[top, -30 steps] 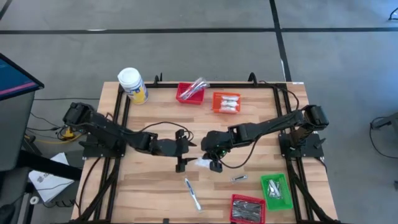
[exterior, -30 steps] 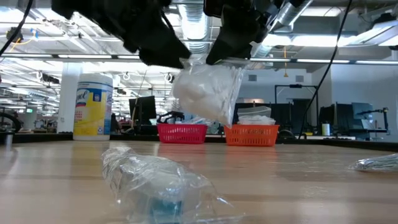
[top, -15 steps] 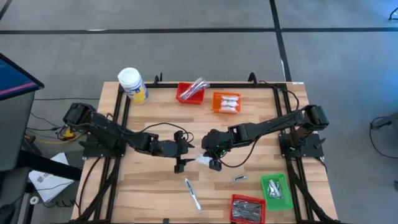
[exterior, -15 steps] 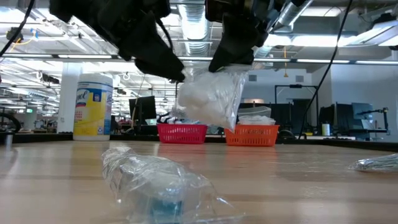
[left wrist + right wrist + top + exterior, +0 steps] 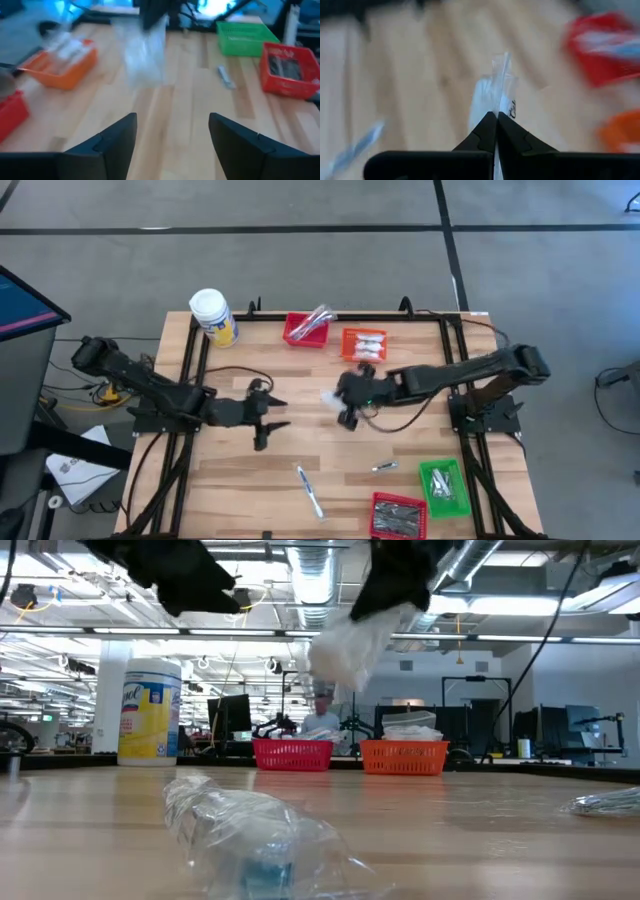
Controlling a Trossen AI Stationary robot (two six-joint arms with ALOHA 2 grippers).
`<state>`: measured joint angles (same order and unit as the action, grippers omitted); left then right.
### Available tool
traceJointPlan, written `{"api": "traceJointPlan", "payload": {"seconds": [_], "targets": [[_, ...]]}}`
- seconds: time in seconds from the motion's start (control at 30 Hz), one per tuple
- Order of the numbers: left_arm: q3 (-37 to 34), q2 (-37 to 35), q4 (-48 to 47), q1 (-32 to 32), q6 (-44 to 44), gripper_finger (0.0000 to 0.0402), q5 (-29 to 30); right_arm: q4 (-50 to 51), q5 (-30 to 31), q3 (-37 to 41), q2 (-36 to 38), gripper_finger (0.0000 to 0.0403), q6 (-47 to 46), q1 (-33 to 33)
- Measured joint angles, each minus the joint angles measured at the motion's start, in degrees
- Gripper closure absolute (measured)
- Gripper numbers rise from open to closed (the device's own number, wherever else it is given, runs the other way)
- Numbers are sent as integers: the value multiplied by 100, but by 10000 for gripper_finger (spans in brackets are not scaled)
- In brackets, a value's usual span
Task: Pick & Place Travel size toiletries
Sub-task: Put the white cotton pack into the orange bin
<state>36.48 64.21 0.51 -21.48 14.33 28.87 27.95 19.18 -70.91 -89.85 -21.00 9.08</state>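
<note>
Right tool (image 5: 345, 402): pinched shut on the top edge of a clear-wrapped white packet (image 5: 345, 640), hanging above mid-worktop, near the orange basket (image 5: 363, 345).
Left tool (image 5: 262, 418): fingers (image 5: 117, 137) spread, holding nothing, well apart from the packet.
Risk: the thin film edge may slip from the pinch, so the swinging packet could drop short of a basket.
Also: it may snag the basket rim.

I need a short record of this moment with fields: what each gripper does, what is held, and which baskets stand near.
right gripper: shut on the clear packet, held above the table
left gripper: open, holds nothing, apart from the packet
nearest baskets: orange basket, red basket, at the far edge
</note>
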Motion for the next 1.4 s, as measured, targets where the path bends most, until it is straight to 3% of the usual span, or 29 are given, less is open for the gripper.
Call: {"api": "traceJointPlan", "payload": {"seconds": [0.17, 0.27, 0.4, 0.63, 0.93, 1.17, 1.4], "targets": [[-443, -548, 271, -48, 8, 167, 274, 437, 1106, -7, 850, 403, -910, -373], [-592, -618, 599, -43, -32, 168, 283, 792, 987, -10, 1170, 403, -1360, -876], [-618, -542, 711, -30, -46, 167, 283, 1355, 354, -434, 1169, 403, -1540, -1942], [-618, -477, 761, -22, -86, 175, 281, 3007, -361, -2331, -86, 403, -1743, -3127], [-618, -479, 820, -37, -166, 188, 281, 4550, -589, -4862, -2090, 403, -1975, -3407], [-617, -479, 822, -50, -162, 195, 52, 4742, -560, -5160, -2958, 403, -2396, -3349], [-618, -479, 820, -155, -225, 196, 6, 5113, 304, -5160, -3138, 403, -2854, -3378]]}}
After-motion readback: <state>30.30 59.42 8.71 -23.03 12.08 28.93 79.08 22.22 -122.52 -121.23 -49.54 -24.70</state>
